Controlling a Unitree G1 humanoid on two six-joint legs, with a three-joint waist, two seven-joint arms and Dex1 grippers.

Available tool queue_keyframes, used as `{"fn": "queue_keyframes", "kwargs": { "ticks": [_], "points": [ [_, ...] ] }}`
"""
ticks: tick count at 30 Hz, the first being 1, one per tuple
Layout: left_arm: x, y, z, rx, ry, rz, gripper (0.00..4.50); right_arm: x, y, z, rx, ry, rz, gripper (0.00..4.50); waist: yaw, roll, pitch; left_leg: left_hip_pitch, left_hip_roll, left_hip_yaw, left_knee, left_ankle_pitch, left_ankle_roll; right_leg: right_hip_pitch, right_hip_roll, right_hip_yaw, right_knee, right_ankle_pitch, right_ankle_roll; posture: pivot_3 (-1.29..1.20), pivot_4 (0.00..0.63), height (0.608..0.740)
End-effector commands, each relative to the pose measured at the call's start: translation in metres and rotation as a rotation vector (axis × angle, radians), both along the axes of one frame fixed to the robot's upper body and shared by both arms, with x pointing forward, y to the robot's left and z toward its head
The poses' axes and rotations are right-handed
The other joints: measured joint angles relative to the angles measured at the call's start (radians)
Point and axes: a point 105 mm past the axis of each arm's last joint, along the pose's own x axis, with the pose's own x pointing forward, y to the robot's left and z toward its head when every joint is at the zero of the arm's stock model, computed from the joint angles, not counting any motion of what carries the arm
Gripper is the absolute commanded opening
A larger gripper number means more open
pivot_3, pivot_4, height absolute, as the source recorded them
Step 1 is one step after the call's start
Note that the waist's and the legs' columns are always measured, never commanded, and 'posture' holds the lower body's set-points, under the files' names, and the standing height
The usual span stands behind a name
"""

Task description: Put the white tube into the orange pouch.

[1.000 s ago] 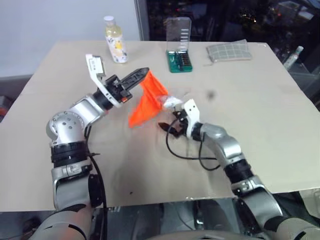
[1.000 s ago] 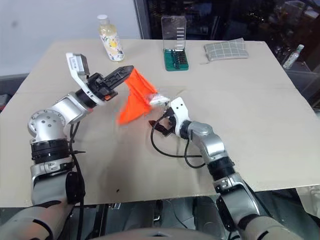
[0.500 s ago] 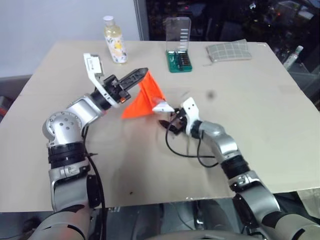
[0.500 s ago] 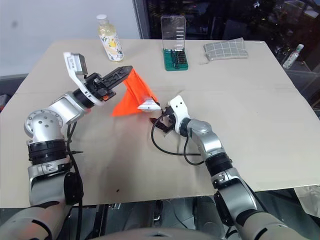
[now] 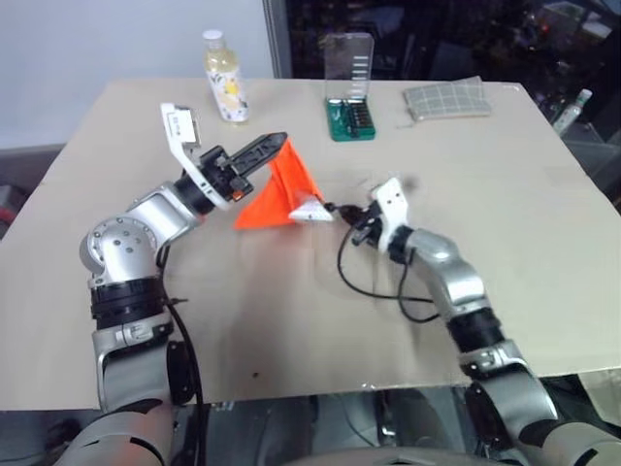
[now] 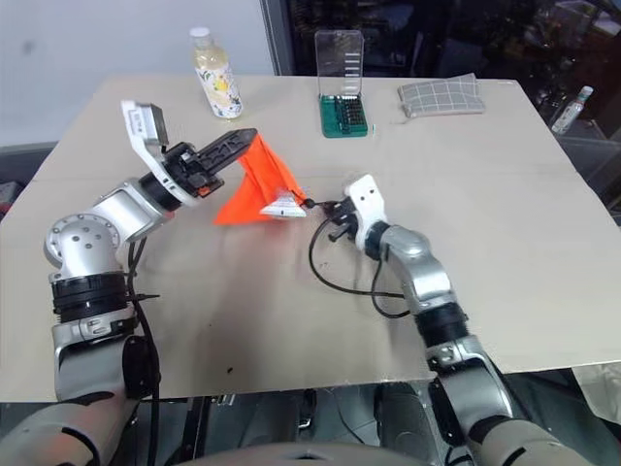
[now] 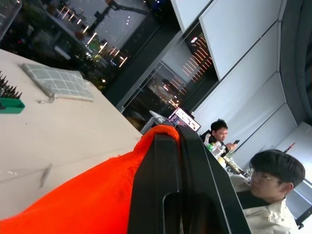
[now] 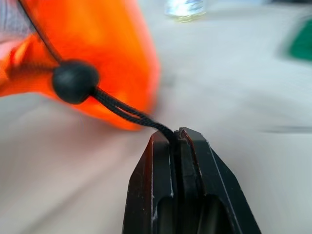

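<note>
White tube (image 5: 312, 209): a pale end shows at the mouth of the orange pouch (image 5: 275, 197), the rest inside the soft fabric. Pouch hangs as a slack cone, its upper corner pinched flat in the left gripper (image 5: 273, 145), raised over the desk (image 5: 291, 311); lower edge close to the surface, contact unclear.

Right gripper (image 8: 177, 134): black fingers closed on the thin dark drawstring cord (image 8: 127, 113). The cord runs taut from the fingers to a round black bead (image 8: 75, 81) at the pouch mouth.

Change: a second ago the right gripper stood wide open just below the pouch; it has since clamped the cord and drawn away to the right. The pouch still hangs as a slack cone from the left gripper.

Further back on the desk: pale yellow bottle (image 5: 223, 76) with white cap, green bit case (image 5: 347, 101) with clear lid upright, grey checked pouch (image 5: 445, 98).

Left wrist view: two people (image 7: 265, 183) in the background.
</note>
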Motion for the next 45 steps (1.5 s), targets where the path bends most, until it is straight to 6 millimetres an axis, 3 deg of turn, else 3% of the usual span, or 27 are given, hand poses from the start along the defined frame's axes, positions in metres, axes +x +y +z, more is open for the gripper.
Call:
{"fn": "queue_keyframes", "kwargs": {
  "ticks": [1, 5, 8, 11, 14, 16, 22, 27, 29, 32, 35, 38, 39, 42, 45],
  "points": [
    [-0.009, -0.014, 0.008, 0.028, -0.078, -0.038, 0.0, -0.004, -0.03, 0.052, -0.061, -0.176, -0.141, 0.03, 0.0, 0.0, 0.0, 0.0, 0.0, 0.0, 0.0, 0.0, 0.0, 0.0, 0.0, 0.0, 0.0, 0.0, 0.0, 0.0, 0.15, 0.74],
    [-0.008, -0.022, 0.006, 0.0, -0.072, -0.045, 0.0, -0.009, -0.05, 0.091, -0.077, -0.26, -0.23, 0.03, -0.001, 0.0, 0.0, 0.001, 0.0, 0.0, 0.0, 0.0, 0.0, 0.0, 0.001, 0.0, 0.001, 0.0, 0.0, 0.0, 0.15, 0.74],
    [0.009, -0.016, 0.023, -0.121, -0.042, 0.02, 0.0, -0.009, -0.057, 0.133, -0.052, -0.35, -0.281, 0.03, 0.0, 0.0, 0.001, 0.001, 0.0, 0.0, 0.0, 0.0, 0.0, 0.0, 0.001, 0.0, 0.001, 0.0, 0.0, 0.0, 0.15, 0.74],
    [0.012, -0.034, 0.036, -0.09, -0.067, -0.009, 0.92, -0.006, -0.053, 0.187, -0.056, -0.475, -0.279, 0.0, 0.0, 0.0, 0.005, 0.0, 0.0, -0.001, 0.002, 0.0, 0.0, -0.001, 0.001, 0.0, 0.001, 0.0, 0.0, 0.0, 0.15, 0.74],
    [0.014, -0.051, 0.034, -0.011, -0.093, -0.008, 2.31, -0.002, -0.049, 0.218, -0.076, -0.55, -0.27, 0.0, 0.003, 0.0, 0.004, 0.0, 0.0, -0.001, 0.001, 0.0, 0.001, 0.001, 0.001, 0.0, -0.001, 0.0, 0.0, 0.0, 0.15, 0.74],
    [0.013, -0.056, 0.034, 0.001, -0.115, -0.01, 2.31, -0.001, -0.046, 0.239, -0.075, -0.598, -0.262, 0.0, 0.003, 0.0, 0.004, 0.0, 0.0, -0.001, 0.0, 0.0, 0.0, 0.002, 0.001, 0.0, -0.003, 0.0, 0.0, 0.0, 0.15, 0.74],
    [0.014, -0.067, 0.027, 0.129, -0.202, 0.098, 2.31, -0.002, -0.035, 0.245, -0.149, -0.637, -0.21, 0.0, 0.0, 0.0, 0.005, -0.001, 0.0, 0.001, -0.004, 0.0, 0.0, 0.001, 0.001, 0.0, -0.006, 0.0, 0.0, 0.0, 0.15, 0.74],
    [0.009, -0.081, 0.035, 0.314, -0.411, 0.119, 2.31, -0.005, -0.053, 0.264, -0.177, -0.695, -0.265, 0.0, 0.003, 0.001, 0.006, -0.003, 0.0, 0.001, -0.004, 0.0, 0.0, -0.003, 0.001, 0.0, -0.006, 0.0, 0.0, 0.0, 0.15, 0.74],
    [0.005, -0.087, 0.039, 0.3, -0.445, 0.077, 2.31, -0.004, -0.056, 0.264, -0.207, -0.697, -0.269, 0.0, 0.004, 0.001, 0.006, -0.003, -0.001, 0.002, -0.004, 0.0, 0.0, -0.003, 0.0, 0.0, -0.006, 0.0, 0.0, 0.0, 0.15, 0.74],
    [0.019, -0.101, 0.042, 0.308, -0.446, 0.127, 2.31, -0.017, -0.049, 0.288, -0.157, -0.747, -0.241, 0.0, 0.002, 0.002, 0.006, -0.003, 0.0, 0.002, -0.004, 0.0, 0.0, -0.003, 0.0, 0.0, -0.005, 0.0, 0.0, 0.0, 0.15, 0.74],
    [0.036, -0.115, 0.037, 0.359, -0.474, 0.205, 2.31, -0.017, -0.044, 0.294, -0.18, -0.781, -0.25, 0.0, 0.005, 0.002, 0.007, -0.003, -0.001, 0.002, -0.003, 0.0, 0.001, -0.003, 0.001, 0.0, -0.004, 0.0, 0.0, 0.0, 0.15, 0.74],
    [0.039, -0.112, 0.042, 0.336, -0.485, 0.222, 2.31, -0.033, -0.048, 0.336, -0.133, -0.881, -0.266, 0.0, -0.001, 0.004, 0.009, -0.003, -0.001, 0.002, -0.003, 0.0, 0.001, -0.004, 0.001, 0.001, -0.004, 0.0, 0.0, 0.0, 0.15, 0.74],
    [0.039, -0.113, 0.043, 0.326, -0.484, 0.214, 2.31, -0.033, -0.048, 0.338, -0.134, -0.881, -0.263, 0.0, -0.001, 0.004, 0.009, -0.004, -0.001, 0.003, -0.003, 0.0, 0.001, -0.005, 0.001, 0.002, -0.004, 0.0, 0.0, 0.0, 0.15, 0.74],
    [0.031, -0.118, 0.042, 0.311, -0.509, 0.147, 2.31, -0.01, -0.046, 0.281, -0.25, -0.758, -0.25, 0.0, 0.001, 0.004, 0.008, -0.004, 0.001, 0.004, -0.005, 0.0, 0.0, -0.006, 0.002, 0.002, -0.004, 0.0, 0.0, 0.0, 0.15, 0.74],
    [0.022, -0.121, 0.039, 0.333, -0.538, 0.067, 2.31, -0.015, -0.049, 0.236, -0.32, -0.7, -0.236, 0.0, 0.006, 0.002, 0.007, -0.004, 0.0, 0.003, -0.004, 0.0, 0.0, -0.003, 0.001, 0.001, -0.005, 0.0, 0.001, 0.0, 0.15, 0.74]
  ]
}}
